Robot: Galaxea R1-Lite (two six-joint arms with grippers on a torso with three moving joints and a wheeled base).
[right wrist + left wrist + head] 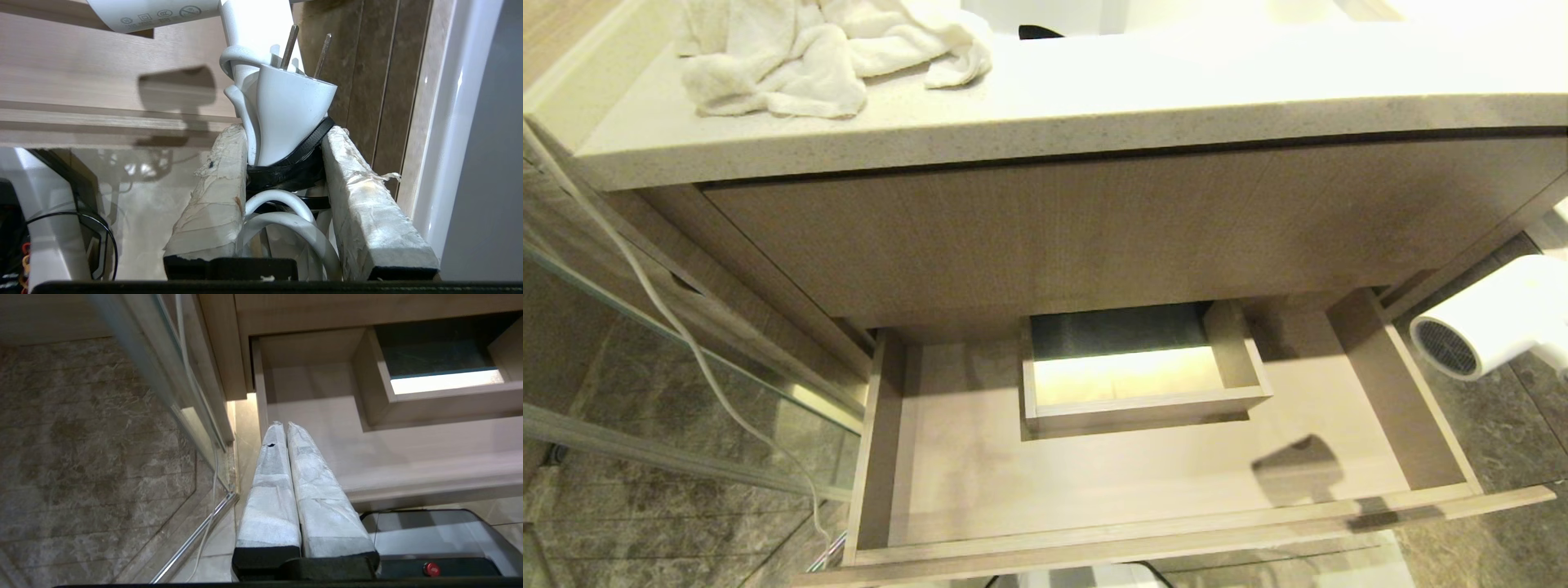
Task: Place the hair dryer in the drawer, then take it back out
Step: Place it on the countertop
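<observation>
A: While you look at the hair dryer (1494,322), where do you find it?

B: You find it outside the drawer (1143,482), off its right side above the floor, grille facing the drawer. Your right gripper (286,134) has its 2 taped fingers (216,183) partly closed on the bundled cord and plug (286,118), prongs pointing away from the wrist.

A: And the drawer?

B: You see it pulled out, its boxed cut-out (1139,371) in the middle.

A: Your other arm?

B: Your left gripper (284,426) hangs by the drawer's left front corner, jaws pressed together on nothing. A white towel (817,49) lies on the counter (1176,90) above.
</observation>
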